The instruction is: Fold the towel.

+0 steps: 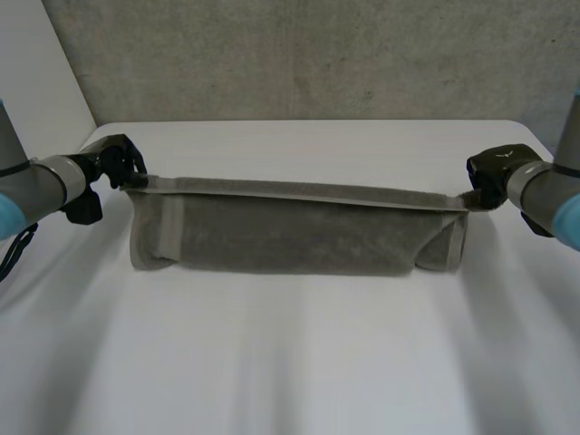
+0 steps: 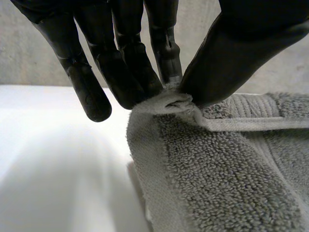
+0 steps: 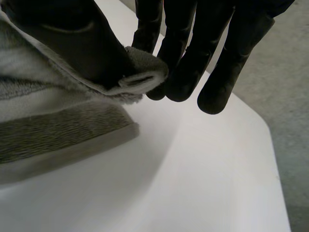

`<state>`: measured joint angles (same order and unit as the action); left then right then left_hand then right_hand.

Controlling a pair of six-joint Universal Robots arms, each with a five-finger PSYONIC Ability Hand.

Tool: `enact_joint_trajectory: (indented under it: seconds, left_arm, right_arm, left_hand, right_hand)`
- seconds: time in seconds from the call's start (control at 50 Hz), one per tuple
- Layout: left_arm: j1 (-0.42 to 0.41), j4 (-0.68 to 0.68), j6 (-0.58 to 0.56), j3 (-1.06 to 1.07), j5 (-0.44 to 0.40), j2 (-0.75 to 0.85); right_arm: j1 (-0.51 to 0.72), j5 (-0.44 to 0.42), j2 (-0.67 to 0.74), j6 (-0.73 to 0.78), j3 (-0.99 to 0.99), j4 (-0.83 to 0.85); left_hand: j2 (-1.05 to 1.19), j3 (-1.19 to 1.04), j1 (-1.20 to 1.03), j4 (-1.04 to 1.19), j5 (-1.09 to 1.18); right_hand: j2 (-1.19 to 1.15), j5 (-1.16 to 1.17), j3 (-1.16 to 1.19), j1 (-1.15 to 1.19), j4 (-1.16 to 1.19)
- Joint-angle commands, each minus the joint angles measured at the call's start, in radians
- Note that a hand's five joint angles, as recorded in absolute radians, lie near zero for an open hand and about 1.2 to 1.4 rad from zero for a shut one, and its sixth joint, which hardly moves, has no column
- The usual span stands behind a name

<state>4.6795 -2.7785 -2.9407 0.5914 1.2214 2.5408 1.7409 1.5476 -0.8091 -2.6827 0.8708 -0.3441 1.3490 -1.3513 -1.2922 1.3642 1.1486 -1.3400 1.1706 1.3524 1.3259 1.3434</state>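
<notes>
The head camera is looking down from behind and between the arms at the whole surface point(image 1: 290, 362). The wrist cameras are peering closely along the left robot hand point(image 2: 120, 58) and right robot hand point(image 3: 193, 53), each sharing its towel point(image 1: 290, 237) corner with the head view.

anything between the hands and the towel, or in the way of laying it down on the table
Nothing visible. The left hand and right hand each pinch a corner of the towel, its upper edge stretched taut between them, and no other object lies on the table around it.
</notes>
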Motion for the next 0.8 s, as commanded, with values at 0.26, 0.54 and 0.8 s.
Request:
enact_joint_trajectory:
  seconds: [0.26,0.54,0.8]
  left_arm:
    - [-0.07,-0.13,0.006,-0.033,0.015,0.073]
    - [-0.041,-0.136,0.006,0.134,0.01,-0.153]
    - [-0.036,-0.142,-0.167,0.541,-0.014,-0.373]
  right_arm:
    - [0.063,0.126,0.13,-0.052,-0.119,0.102]
    - [0.048,0.124,-0.096,-0.106,-0.072,0.105]
    - [0.015,0.109,-0.302,-0.097,0.051,0.2]
  left_hand:
    - [-1.153,1.155,1.096,-1.168,-1.127]
    - [-1.13,1.132,1.073,-1.145,-1.104]
    - [-1.091,1.094,1.035,-1.107,-1.066]
  right_hand:
    - [1.166,-1.171,-1.178,-1.151,-1.169]
    - [1.166,-1.171,-1.178,-1.151,-1.169]
    - [1.166,-1.171,-1.178,-1.151,-1.169]
